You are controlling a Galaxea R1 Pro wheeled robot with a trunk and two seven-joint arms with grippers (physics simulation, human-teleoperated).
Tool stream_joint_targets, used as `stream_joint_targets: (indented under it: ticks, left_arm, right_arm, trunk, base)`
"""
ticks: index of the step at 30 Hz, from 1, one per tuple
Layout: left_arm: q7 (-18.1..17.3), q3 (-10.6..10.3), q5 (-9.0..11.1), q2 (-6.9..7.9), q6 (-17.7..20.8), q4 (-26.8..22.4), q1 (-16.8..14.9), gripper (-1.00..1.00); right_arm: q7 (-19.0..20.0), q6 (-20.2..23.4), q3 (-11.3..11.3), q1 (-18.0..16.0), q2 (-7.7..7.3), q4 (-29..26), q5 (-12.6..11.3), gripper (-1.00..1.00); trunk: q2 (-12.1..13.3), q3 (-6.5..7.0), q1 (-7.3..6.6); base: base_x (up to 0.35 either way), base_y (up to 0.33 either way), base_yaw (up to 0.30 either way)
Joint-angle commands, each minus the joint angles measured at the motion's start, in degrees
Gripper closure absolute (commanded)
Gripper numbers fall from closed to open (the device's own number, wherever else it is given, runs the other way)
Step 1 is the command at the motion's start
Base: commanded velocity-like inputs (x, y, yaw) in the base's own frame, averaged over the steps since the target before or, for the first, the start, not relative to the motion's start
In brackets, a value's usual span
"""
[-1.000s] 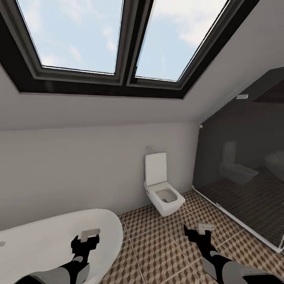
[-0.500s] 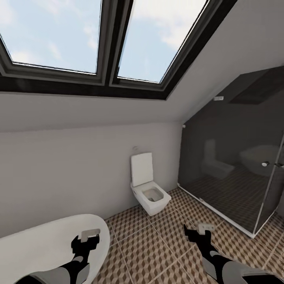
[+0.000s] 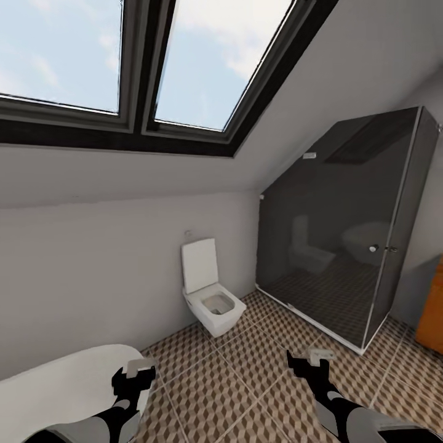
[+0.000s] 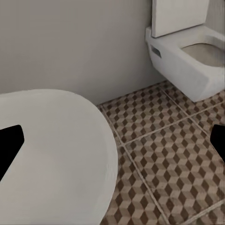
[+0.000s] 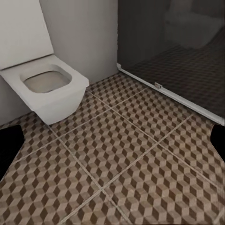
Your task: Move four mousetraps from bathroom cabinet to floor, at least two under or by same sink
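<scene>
White wall-hung toilet [image 3: 208,289] with lid raised against grey wall [image 3: 92,271], white oval bathtub [image 3: 55,384] near lower left, dark smoked-glass shower enclosure [image 3: 344,234] in the corner reflecting toilet and tub, two black-framed skylights [image 3: 141,61] in sloped ceiling, blue sky with clouds

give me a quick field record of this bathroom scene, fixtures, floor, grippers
room: bathroom under a sloped skylight
toilet: toilet white, lid up, at the back wall
bathtub: bathtub white, near left
shower: dark glass enclosure, right
floor: bathroom floor, cube-pattern tiles
cabinet: orange edge of cabinet, far right
left gripper: open, empty
right gripper: open, empty
</scene>
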Motion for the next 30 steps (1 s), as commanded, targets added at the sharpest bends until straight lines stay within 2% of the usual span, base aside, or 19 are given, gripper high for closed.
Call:
stream_joint_targets:
  ticks: [1, 30]
  left_arm:
    - [0.14, -0.50, 0.27, -0.05, -0.25, 0.23, -0.07, -1.00]
    - [0.21, -0.58, 0.26, -0.21, -0.27, 0.62, 0.37, -1.00]
  right_arm:
    - [0.17, -0.33, 0.36, -0.08, 0.01, 0.23, -0.56, -1.00]
    - [0.17, -0.33, 0.36, -0.04, 0.01, 0.23, -0.56, -1.00]
  trunk:
    - [-0.05, -0.01, 0.03]
    - [-0.05, 0.57, 0.03]
  base:
    - [0.000, 0.000, -0.261]
    - [0.000, 0.000, -0.261]
